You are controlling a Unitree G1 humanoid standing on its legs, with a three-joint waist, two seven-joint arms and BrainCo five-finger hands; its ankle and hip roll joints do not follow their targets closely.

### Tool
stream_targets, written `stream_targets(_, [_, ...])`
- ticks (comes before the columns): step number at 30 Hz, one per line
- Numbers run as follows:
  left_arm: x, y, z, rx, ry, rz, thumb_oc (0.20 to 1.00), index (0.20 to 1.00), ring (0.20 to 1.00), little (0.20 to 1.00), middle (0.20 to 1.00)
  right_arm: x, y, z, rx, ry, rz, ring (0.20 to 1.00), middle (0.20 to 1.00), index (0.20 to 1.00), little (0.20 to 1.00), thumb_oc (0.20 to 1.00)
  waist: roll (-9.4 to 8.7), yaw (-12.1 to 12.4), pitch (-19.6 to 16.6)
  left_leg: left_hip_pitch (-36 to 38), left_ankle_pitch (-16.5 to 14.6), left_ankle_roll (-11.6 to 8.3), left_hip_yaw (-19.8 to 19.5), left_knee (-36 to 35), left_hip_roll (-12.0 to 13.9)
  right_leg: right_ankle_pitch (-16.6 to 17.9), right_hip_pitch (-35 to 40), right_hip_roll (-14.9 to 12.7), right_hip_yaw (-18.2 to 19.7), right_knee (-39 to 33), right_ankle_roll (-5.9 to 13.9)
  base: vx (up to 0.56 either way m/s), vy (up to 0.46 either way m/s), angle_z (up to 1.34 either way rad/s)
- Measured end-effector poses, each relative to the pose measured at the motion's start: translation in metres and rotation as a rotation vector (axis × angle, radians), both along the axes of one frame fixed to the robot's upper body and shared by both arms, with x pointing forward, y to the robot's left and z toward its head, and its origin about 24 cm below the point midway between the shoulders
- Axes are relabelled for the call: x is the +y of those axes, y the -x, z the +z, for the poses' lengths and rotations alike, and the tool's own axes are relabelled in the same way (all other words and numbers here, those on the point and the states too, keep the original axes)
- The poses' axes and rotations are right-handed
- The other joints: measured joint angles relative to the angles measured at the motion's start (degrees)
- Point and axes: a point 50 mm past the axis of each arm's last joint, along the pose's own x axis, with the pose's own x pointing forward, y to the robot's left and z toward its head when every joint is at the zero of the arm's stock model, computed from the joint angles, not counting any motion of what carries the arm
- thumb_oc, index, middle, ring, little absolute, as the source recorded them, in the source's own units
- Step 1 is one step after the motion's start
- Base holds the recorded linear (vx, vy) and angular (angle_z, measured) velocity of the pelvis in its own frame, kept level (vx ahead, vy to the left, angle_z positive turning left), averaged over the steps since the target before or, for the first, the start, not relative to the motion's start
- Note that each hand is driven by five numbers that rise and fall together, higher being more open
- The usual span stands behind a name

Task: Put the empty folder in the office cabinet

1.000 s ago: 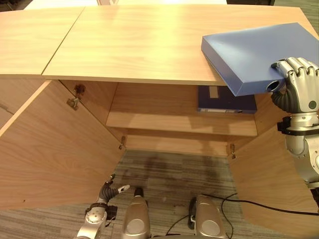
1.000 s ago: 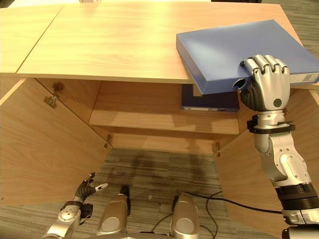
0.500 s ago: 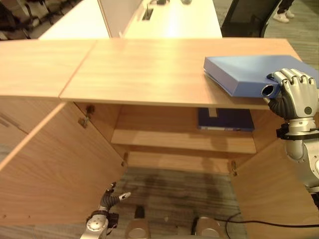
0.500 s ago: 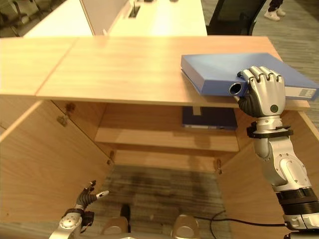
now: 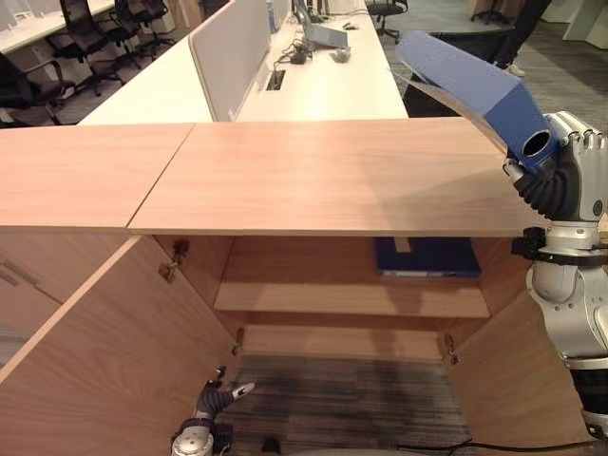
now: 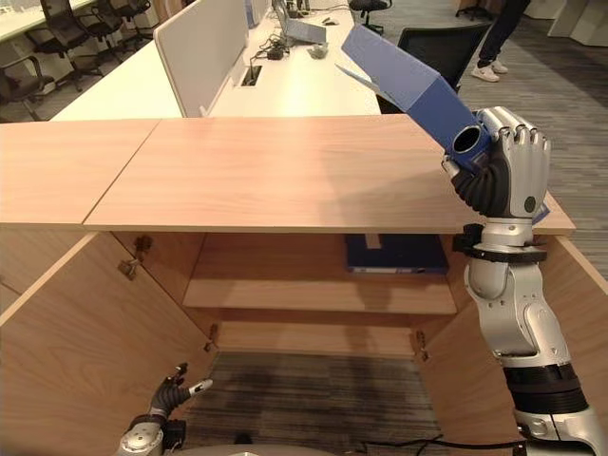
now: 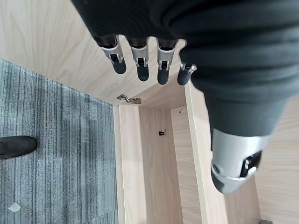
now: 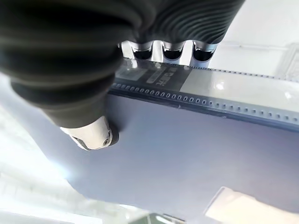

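Nearest, low by the grey ribbed carpet [image 5: 351, 408], the left hand [image 5: 220, 394] hangs idle with its fingers straight and relaxed, holding nothing; I judge it is kept down there so it stays out of the open cabinet mouth. Either side stand the swung-open light wood cabinet doors [image 5: 104, 361], folded wide so the inside is reachable from above and in front.

Past them is the pale wooden office cabinet [image 5: 323, 176] with its inner shelf [image 5: 351, 299]; a dark blue binder [image 5: 427, 256] already lies flat on that shelf at the right, leaving free shelf to its left.

Higher, at the cabinet's right front corner, the right hand [image 6: 503, 171] is curled round the spine end of the blue empty lever-arch folder [image 6: 404, 81], thumb at the round finger hole. The folder is held clear of the top, tilted steeply with its far end up; by my reading that tilt frees it for swinging down under the top panel.

The wrist view shows a label strip [image 8: 187, 81] on the spine, but its print is too blurred to read.

Farthest are white office desks [image 5: 285, 85] and black chairs [image 5: 85, 38]
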Motion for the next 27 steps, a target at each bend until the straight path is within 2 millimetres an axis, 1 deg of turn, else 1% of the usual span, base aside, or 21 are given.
stream_targets(3, [0.002,0.0,-0.001,0.008,-0.003,0.021,1.0,1.0,1.0,1.0,1.0,0.002,-0.001,-0.004,0.006,-0.109,0.051,0.2,0.2,0.2,0.2,0.2,-0.14,-0.35,-0.04,0.12,0.0,-0.01,0.19,-0.02,-0.01,0.05,0.18,-0.02,0.17,-0.03,0.04,-0.03,0.014,-0.03])
stream_targets(4, [0.001,0.002,-0.002,0.018,-0.002,0.033,1.0,1.0,1.0,1.0,1.0,0.003,-0.002,-0.008,0.016,-0.205,0.096,0.2,0.2,0.2,0.2,0.2,-0.3,-0.46,-0.16,0.31,-0.01,-0.01,0.34,-0.02,0.0,0.06,0.28,-0.02,0.26,-0.03,0.04,-0.03,0.011,-0.04])
stream_targets(7, [0.0,0.005,-0.005,0.034,0.008,0.071,1.0,1.0,1.0,1.0,1.0,0.005,-0.002,-0.011,0.017,-0.354,0.2,0.2,0.2,0.2,0.2,0.2,-0.57,-0.64,-0.35,0.37,-0.01,-0.01,0.7,-0.02,0.0,0.18,0.13,-0.01,0.67,-0.05,0.06,-0.02,0.007,-0.07])
stream_targets(10, [0.002,0.007,-0.007,0.05,0.011,0.089,1.0,1.0,1.0,1.0,1.0,0.008,-0.001,-0.007,0.027,-0.491,0.35,0.2,0.2,0.2,0.2,0.2,-0.9,-0.72,-0.53,0.64,-0.01,-0.01,1.16,-0.02,0.0,0.31,0.08,-0.06,1.18,-0.01,0.16,-0.03,0.015,-0.08])
stream_targets(11, [0.002,0.007,-0.007,0.05,0.013,0.093,1.0,1.0,1.0,1.0,1.0,0.009,-0.001,-0.007,0.028,-0.505,0.367,0.2,0.2,0.2,0.2,0.2,-0.94,-0.76,-0.55,0.65,-0.01,-0.01,1.18,-0.02,0.0,0.32,0.06,-0.06,1.21,-0.01,0.17,-0.02,0.015,-0.06])
stream_targets(13, [0.004,0.006,-0.009,0.062,0.012,0.104,1.0,1.0,1.0,1.0,1.0,0.008,-0.002,-0.007,0.053,-0.661,0.525,0.2,0.2,0.2,0.2,0.2,-1.05,-0.85,-0.57,0.97,-0.01,-0.01,1.46,-0.03,0.0,0.41,0.14,-0.08,1.49,0.06,0.22,-0.02,0.017,-0.06])
stream_targets(18, [0.008,0.009,-0.011,0.09,0.028,0.155,1.0,1.0,1.0,1.0,1.0,0.006,-0.002,-0.006,0.072,-0.867,0.744,0.2,0.2,0.2,0.2,0.2,-1.2,-1.38,-0.57,1.18,0.0,-0.03,1.67,-0.04,0.0,0.48,0.25,-0.09,1.75,0.05,0.36,0.0,0.002,-0.01])
stream_targets(20, [0.009,0.009,-0.012,0.092,0.033,0.163,1.0,1.0,1.0,1.0,1.0,0.003,-0.002,-0.005,0.104,-0.914,0.82,0.2,0.2,0.2,0.2,0.2,-1.41,-2.1,-0.47,1.2,-0.01,-0.09,1.8,-0.07,0.0,0.6,-0.01,-0.12,1.81,0.07,0.27,0.0,0.004,-0.02])
stream_targets(21, [0.011,0.012,-0.013,0.108,0.032,0.165,1.0,1.0,1.0,1.0,1.0,-0.006,0.001,-0.001,0.2,-0.902,0.883,0.2,0.2,0.2,0.2,0.2,-1.67,-2.52,-0.38,1.38,-0.01,-0.09,2.2,-0.06,0.0,0.61,0.2,-0.13,2.03,0.09,0.26,-0.03,0.006,-0.08])
stream_targets(23, [0.011,0.013,-0.014,0.113,0.042,0.157,1.0,1.0,1.0,1.0,1.0,-0.01,0.002,0.006,0.287,-0.859,0.943,0.2,0.2,0.2,0.2,0.2,-1.85,-3.14,-0.21,1.64,0.0,-0.08,2.51,-0.04,0.01,0.67,0.3,-0.14,2.36,0.1,0.26,-0.02,0.003,-0.09])
stream_targets(25, [0.01,0.011,-0.014,0.109,0.05,0.149,1.0,1.0,1.0,1.0,1.0,-0.007,0.002,0.005,0.318,-0.862,1.004,0.2,0.2,0.2,0.2,0.2,-2.32,-3.87,0.06,2.55,-0.03,-0.1,2.66,-0.05,0.05,0.66,1.05,-0.08,2.63,-0.01,0.27,-0.03,-0.001,-0.07])
stream_targets(27, [0.008,0.004,-0.012,0.09,0.06,0.13,1.0,1.0,1.0,1.0,1.0,-0.007,0.002,0.011,0.417,-0.81,1.045,0.2,0.2,0.2,0.2,0.2,-2.25,-3.89,0.25,2.63,-0.11,-0.16,2.96,-0.07,0.04,0.51,1.01,-0.16,2.92,0.02,0.63,-0.03,-0.003,-0.06])
